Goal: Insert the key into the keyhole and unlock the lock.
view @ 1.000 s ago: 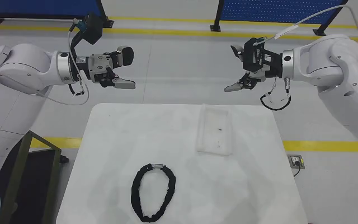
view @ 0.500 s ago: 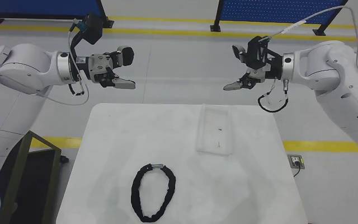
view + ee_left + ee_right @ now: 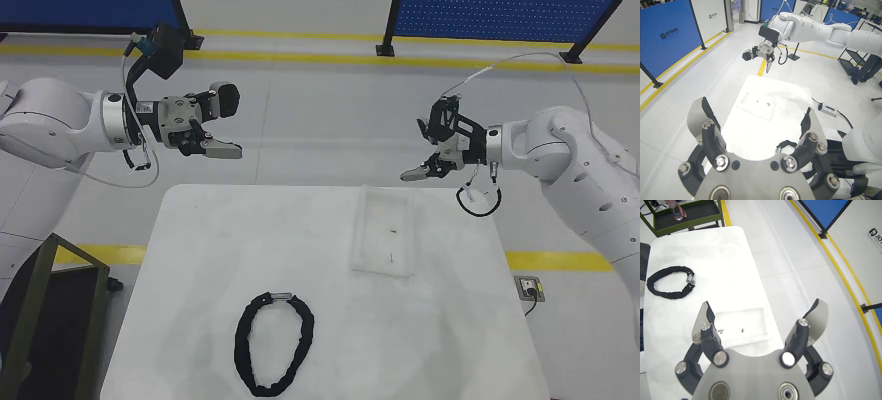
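A black chain lock (image 3: 273, 343) lies as a closed loop at the table's front, with its metal lock body (image 3: 283, 297) on the far side of the loop. The small key (image 3: 388, 257) rests inside a clear tray (image 3: 378, 208), beside a tiny dark piece (image 3: 396, 232). In the right wrist view, the key (image 3: 721, 331) lies in the tray (image 3: 753, 321) and the chain lock (image 3: 670, 283) farther off. My left gripper (image 3: 228, 125) hangs open past the table's far left corner. My right gripper (image 3: 420, 150) is open just beyond the tray's far end. Both hold nothing.
The white table (image 3: 200, 300) has bare surface around the lock and the tray. A green metal cart (image 3: 50, 310) stands close to the table's left side. Blue partition panels (image 3: 500, 15) and yellow floor lines run behind.
My right arm has swung its gripper down and nearer to the table's far edge, still open. The left arm, the lock and the key have stayed put.
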